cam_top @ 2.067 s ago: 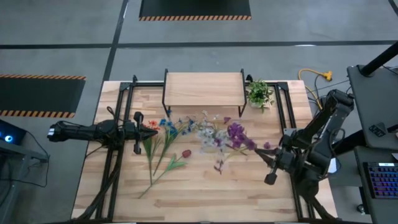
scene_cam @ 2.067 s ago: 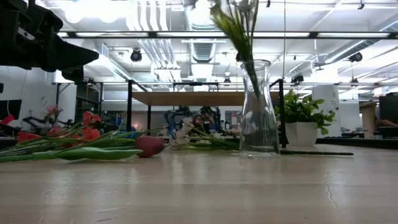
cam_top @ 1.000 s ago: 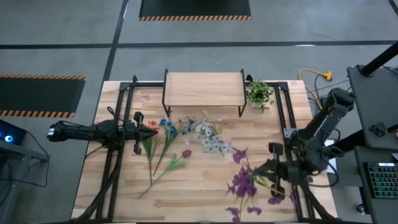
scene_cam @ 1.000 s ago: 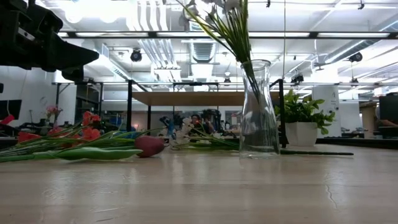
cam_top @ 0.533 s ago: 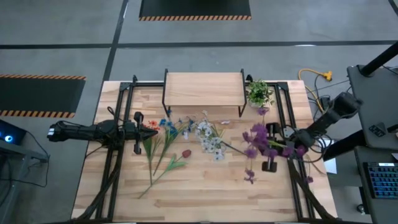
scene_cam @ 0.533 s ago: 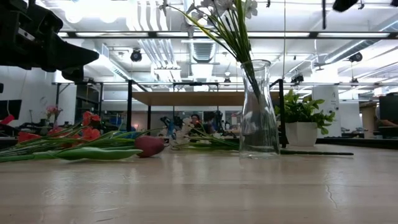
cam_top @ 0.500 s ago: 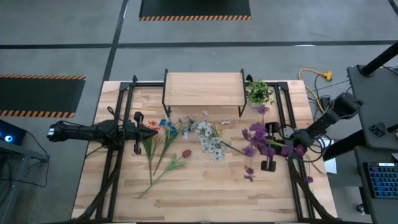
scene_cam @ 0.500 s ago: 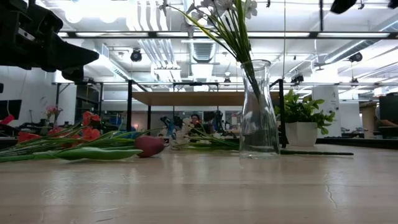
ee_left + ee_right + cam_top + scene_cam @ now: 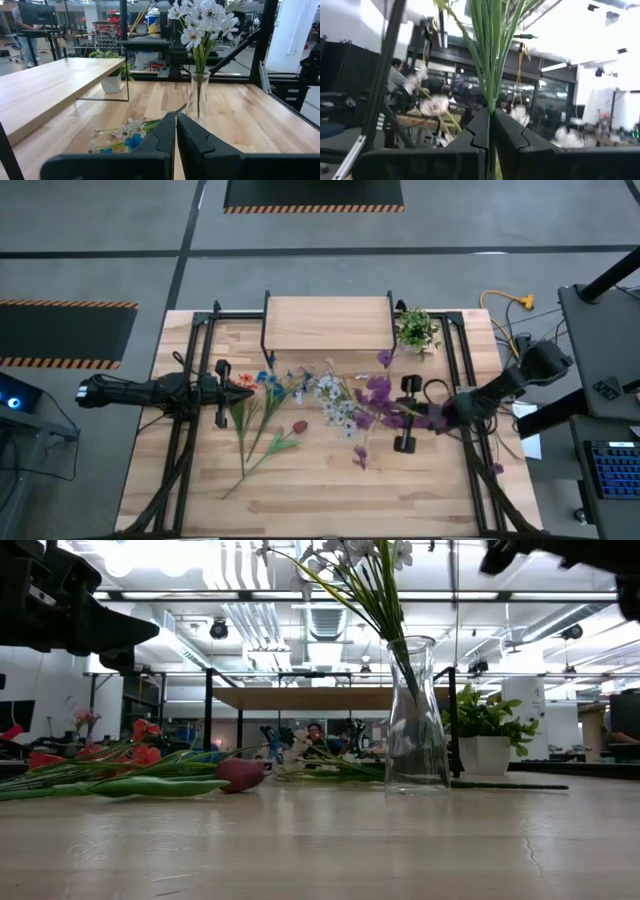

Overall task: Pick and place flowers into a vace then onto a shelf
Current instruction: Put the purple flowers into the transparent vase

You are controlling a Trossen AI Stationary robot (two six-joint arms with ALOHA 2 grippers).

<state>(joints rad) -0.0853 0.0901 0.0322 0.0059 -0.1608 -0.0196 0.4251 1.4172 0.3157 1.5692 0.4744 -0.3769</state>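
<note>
Right gripper [image 9: 405, 413], fingers clamped on purple flowers [image 9: 378, 392], carries them toward the vace [image 9: 416, 715]. Next: align stems over mouth. Left gripper [image 9: 221, 392]: closed, empty.

No text, label, brand, number or sign can be read in any of the views; nothing legible shows on the tabletop, the arms, the gear beside them or the room beyond.
</note>
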